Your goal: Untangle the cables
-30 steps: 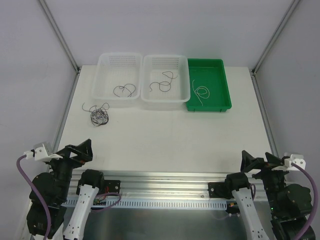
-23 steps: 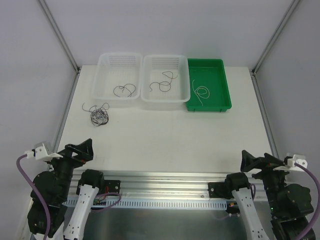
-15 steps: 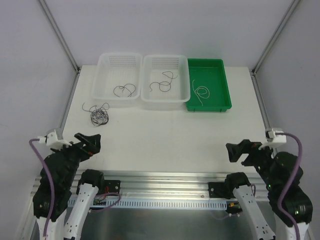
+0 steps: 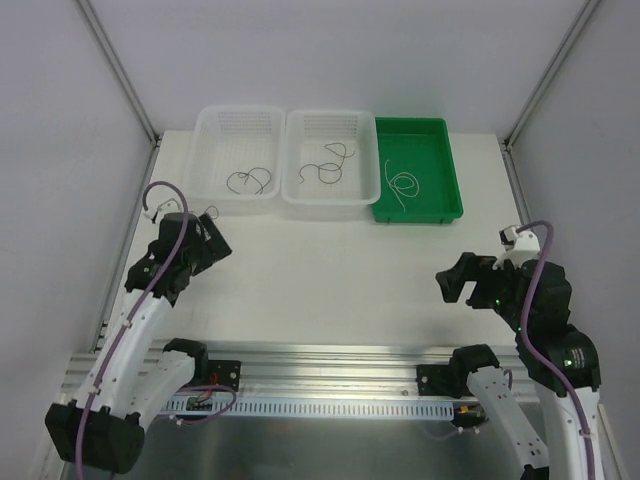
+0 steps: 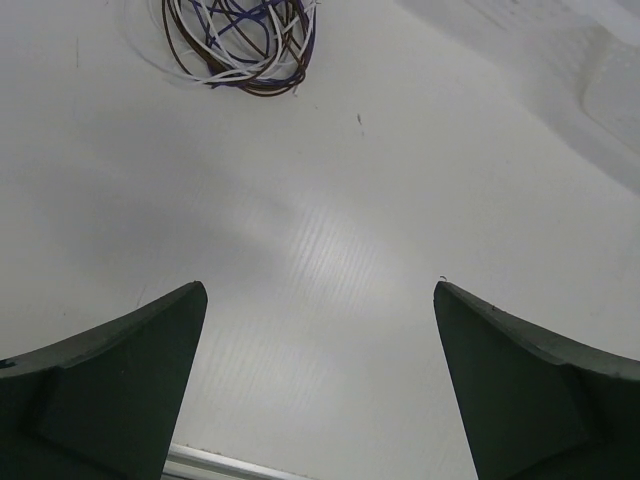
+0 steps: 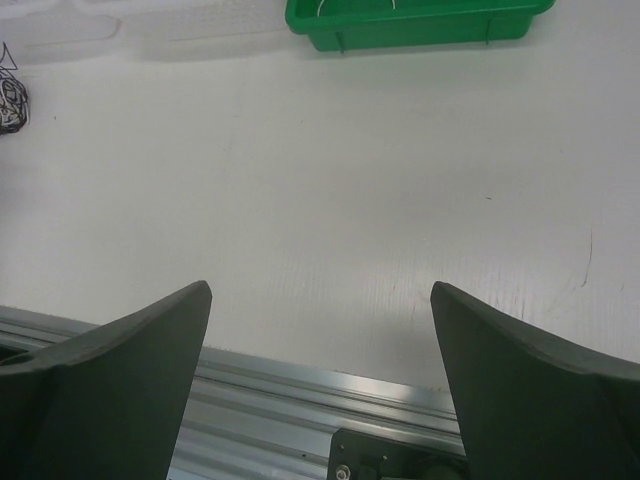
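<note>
A tangled clump of cables (image 5: 240, 40), brown, white and dark strands, lies on the white table at the top of the left wrist view. My left gripper (image 5: 320, 290) is open, a short way in front of the clump, with nothing between its fingers. In the top view the left gripper (image 4: 212, 243) covers the clump. Single cables lie in the left white basket (image 4: 250, 181), the middle white basket (image 4: 325, 165) and the green tray (image 4: 402, 185). My right gripper (image 4: 452, 283) is open over the bare table at the near right. The clump (image 6: 12, 100) shows far to its left.
Two white baskets (image 4: 215, 118) (image 4: 300, 190) and a green tray (image 4: 450, 205) stand in a row at the back of the table. A metal rail (image 6: 300, 385) runs along the near edge, just under the right gripper (image 6: 320, 290). Frame posts rise at the back corners.
Both arms have reached out from their folded rest poses. The left gripper has swung forward to the clump at the left; the right gripper has moved forward over the near right table. Both stayed open.
</note>
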You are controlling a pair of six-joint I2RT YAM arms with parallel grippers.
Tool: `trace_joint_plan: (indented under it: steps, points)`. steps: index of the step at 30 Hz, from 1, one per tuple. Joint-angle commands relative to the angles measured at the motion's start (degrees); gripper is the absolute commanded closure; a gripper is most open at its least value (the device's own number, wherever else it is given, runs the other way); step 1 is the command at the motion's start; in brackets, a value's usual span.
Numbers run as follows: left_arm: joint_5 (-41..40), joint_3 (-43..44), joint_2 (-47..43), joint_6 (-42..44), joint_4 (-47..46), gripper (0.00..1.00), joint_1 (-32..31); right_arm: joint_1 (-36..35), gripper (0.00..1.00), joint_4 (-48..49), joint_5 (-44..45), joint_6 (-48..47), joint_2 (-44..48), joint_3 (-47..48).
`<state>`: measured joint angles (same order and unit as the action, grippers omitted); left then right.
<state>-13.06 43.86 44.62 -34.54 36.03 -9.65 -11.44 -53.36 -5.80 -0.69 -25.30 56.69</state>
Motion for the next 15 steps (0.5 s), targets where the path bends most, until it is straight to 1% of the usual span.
trace_joint_plan:
  steps: [1, 4, 5, 6, 7, 9, 13, 15]
  points:
    - [-3.91, 2.99, 7.48, 0.27, -9.9, 0.01, 1.29, 0.1, 0.03, 3.7, 1.76, -1.16, -2.12, -1.57]
    - [-2.15, 6.31, 18.88, -0.17, -12.38, 0.01, 5.95, 0.1, 0.03, 3.44, 3.34, 2.51, -3.44, -2.37]
    - [-1.88, 7.03, 21.01, -0.17, -13.95, 0.01, 7.96, 0.1, 0.03, 3.88, 1.6, 3.14, -3.35, -3.5]
    - [-2.06, 7.82, 23.03, 0.0, -14.93, 0.01, 8.59, 0.02, 0.03, 5.8, 0.02, 3.5, -2.48, -4.64]
    - [-2.32, 9.39, 26.88, 0.61, -15.63, 0.01, 9.12, 0.1, 0.03, 6.77, -1.13, 4.63, -1.78, -5.61]
    - [-2.06, 11.15, 30.51, 1.14, -17.83, 0.01, 10.69, 0.1, 0.03, 9.58, -2.98, 5.78, 0.67, -8.5]
    - [-1.01, 16.42, 40.95, 2.64, -18.72, 0.01, 11.93, 0.1, 0.03, 11.35, -2.29, 5.53, 3.06, -10.81]
    - [-0.3, 17.84, 43.78, 3.08, -18.8, 0.01, 12.55, 0.1, 0.03, 10.65, -1.06, 4.47, 3.15, -10.81]
